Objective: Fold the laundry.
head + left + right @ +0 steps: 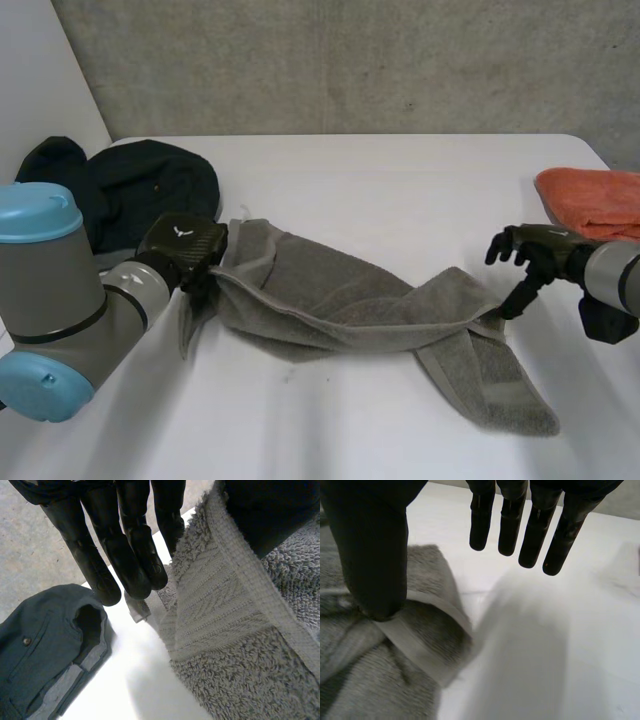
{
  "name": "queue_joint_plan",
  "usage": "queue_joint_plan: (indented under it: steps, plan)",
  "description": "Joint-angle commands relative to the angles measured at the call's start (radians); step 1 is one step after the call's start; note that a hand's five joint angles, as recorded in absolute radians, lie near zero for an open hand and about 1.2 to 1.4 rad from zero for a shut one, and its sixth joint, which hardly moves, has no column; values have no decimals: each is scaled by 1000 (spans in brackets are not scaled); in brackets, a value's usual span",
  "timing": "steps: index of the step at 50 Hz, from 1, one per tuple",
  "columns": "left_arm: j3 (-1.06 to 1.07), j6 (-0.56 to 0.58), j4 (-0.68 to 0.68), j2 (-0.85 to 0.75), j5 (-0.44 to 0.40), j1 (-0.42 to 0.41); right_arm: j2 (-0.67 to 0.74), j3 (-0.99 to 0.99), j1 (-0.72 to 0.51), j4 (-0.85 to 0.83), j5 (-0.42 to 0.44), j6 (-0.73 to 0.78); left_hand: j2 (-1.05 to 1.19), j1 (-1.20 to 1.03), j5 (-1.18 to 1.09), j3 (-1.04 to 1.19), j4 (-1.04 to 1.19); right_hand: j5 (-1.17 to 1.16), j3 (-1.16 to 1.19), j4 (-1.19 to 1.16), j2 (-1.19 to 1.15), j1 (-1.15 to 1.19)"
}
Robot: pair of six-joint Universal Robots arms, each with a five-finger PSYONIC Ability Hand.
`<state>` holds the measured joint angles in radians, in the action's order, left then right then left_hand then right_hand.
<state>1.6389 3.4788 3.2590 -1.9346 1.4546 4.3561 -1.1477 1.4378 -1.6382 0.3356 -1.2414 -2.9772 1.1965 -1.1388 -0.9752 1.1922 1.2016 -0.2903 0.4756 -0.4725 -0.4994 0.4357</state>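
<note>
Towel [340, 300]: lies twisted across the middle of the surface [400, 180], between the two hands.
Left hand [185, 248]: seems to pinch the towel's left end between thumb and straight fingers.
Right hand [540, 250]: open, with only the thumb pressing the other end's hem down.
Risk: a pull could slide that hem from under the thumb, and the twist would stay in.

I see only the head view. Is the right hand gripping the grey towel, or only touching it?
Observer: Only touching. In its wrist view the right hand rests its thumb on the hem of the grey towel, and its fingers hang straight over the bare table.
Operator: What is the dark pile beside the left hand?
Observer: A dark garment; the left wrist view shows a button on it.
</note>
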Motion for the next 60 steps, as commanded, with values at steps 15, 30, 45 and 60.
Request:
queue_joint_plan:
  steps: [15, 30, 45, 60]
  plan:
    - [5, -4, -2, -3, 1, 7, 134, 35, 14, -132, 80, -31, 200, -257, -247, 204, 195, -43, 32, -35, -8, 72]
    - [4, -4, -4, 2, 1, 13, 172, 9, -38, -193, 120, -164, 200, -257, -247, 204, 195, -912, 901, -904, -877, 941]
    - [-94, 10, -321, 376, -8, 46, -265, -209, -16, 18, 117, 131, 200, -257, -247, 204, 195, -931, 921, -924, -897, 961]
    - [-140, 83, -386, 314, -7, 53, -181, -336, -160, 361, -119, 668, 200, -257, -247, 204, 195, -931, 921, -924, -897, 961]
